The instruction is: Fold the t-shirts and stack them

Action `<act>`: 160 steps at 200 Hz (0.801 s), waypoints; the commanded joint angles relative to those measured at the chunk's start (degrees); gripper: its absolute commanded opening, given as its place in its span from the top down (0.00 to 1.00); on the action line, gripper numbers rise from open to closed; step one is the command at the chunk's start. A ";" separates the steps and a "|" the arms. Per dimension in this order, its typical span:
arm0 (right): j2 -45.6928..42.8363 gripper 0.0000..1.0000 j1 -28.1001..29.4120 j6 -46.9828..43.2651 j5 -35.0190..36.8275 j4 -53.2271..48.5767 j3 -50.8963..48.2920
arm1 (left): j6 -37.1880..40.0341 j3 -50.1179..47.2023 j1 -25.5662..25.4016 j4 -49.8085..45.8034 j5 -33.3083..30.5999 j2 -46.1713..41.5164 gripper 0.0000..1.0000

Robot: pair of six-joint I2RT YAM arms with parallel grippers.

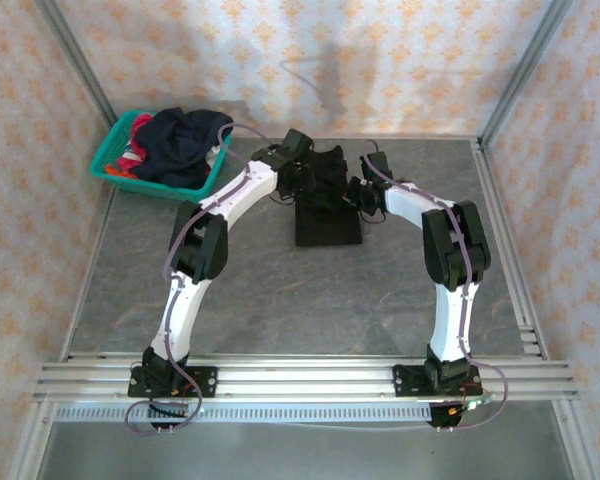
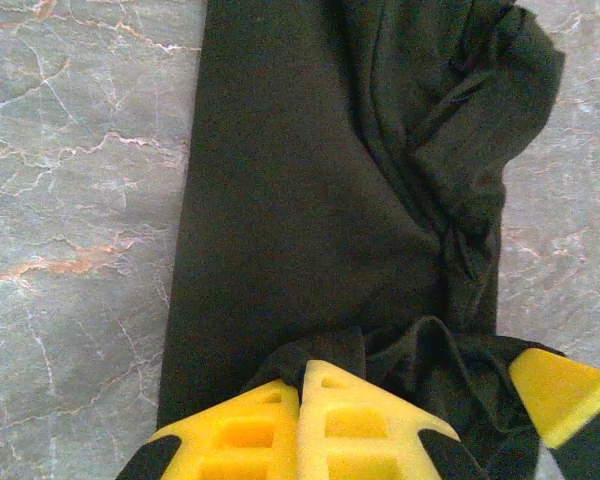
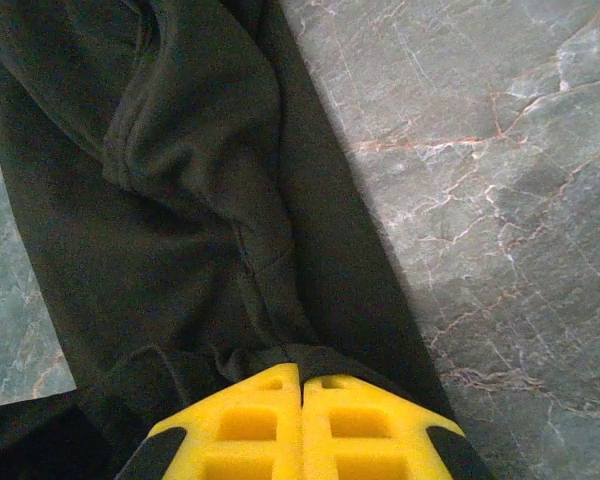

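A black t-shirt lies in the middle of the table, folded into a narrow strip, with its middle lifted and bunched. My left gripper is shut on that middle part. In the left wrist view a fold of the black cloth is pinched between the yellow fingertips of the left gripper. My right gripper is shut on the same part a little to the right. In the right wrist view the hem of the cloth is clamped at the tips of the right gripper. More t-shirts, dark navy and red-pink, sit heaped in the basket.
A teal plastic basket stands at the table's far left corner. The grey marbled tabletop lies bare between the shirt and the arm bases. Patterned walls enclose the table on three sides. A yellow fingertip of the other gripper shows close by in the left wrist view.
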 commanded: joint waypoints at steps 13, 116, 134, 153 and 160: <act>-4.66 1.00 -0.46 1.87 3.36 7.35 -3.01 | 1.12 1.33 0.92 -3.26 -1.05 1.80 1.00; -2.57 0.46 -1.12 0.52 2.09 6.10 -0.68 | -1.80 4.58 2.18 -3.97 0.71 5.05 0.56; -6.77 0.38 -1.09 -0.33 3.17 7.35 -3.72 | -2.21 2.23 2.16 -2.80 -0.48 2.39 0.30; -10.76 0.36 -0.89 -1.78 4.55 7.68 -7.10 | -1.40 1.62 2.12 -3.00 -1.55 -0.25 0.12; -11.96 0.36 -0.54 -2.92 5.21 7.56 -8.38 | -0.97 1.46 2.07 -3.22 -2.10 -1.25 0.07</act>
